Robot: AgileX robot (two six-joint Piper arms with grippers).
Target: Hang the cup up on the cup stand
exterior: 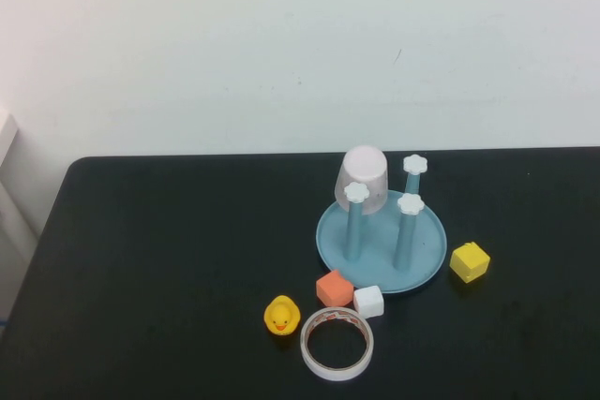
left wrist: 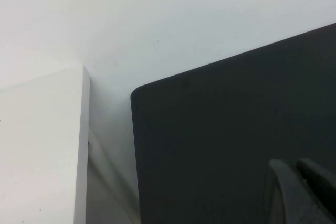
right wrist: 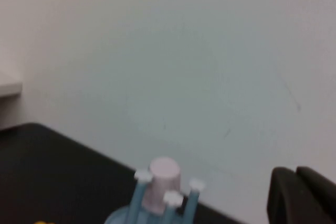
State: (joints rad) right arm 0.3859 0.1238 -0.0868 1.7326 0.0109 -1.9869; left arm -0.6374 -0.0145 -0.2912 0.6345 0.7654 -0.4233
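The pale pink cup [exterior: 364, 173] sits upside down over the back left post of the cup stand [exterior: 330, 231], a round light blue tray at the table's right of middle. Three white flower caps show; the fourth is hidden under the cup. Neither arm shows in the high view. My left gripper [left wrist: 295, 165] is shut and empty, pointing towards the table's far left corner. My right gripper [right wrist: 295, 171] is shut and empty, raised and away from the stand. The cup [right wrist: 163, 176] on the stand's posts [right wrist: 137, 195] shows small in the right wrist view.
In front of the stand lie an orange cube [exterior: 334, 288], a white cube [exterior: 368, 301], a yellow duck [exterior: 281, 315] and a white tape roll [exterior: 337, 343]. A yellow cube [exterior: 470, 261] lies to its right. A white ledge [left wrist: 42, 145] stands beside the table's left edge.
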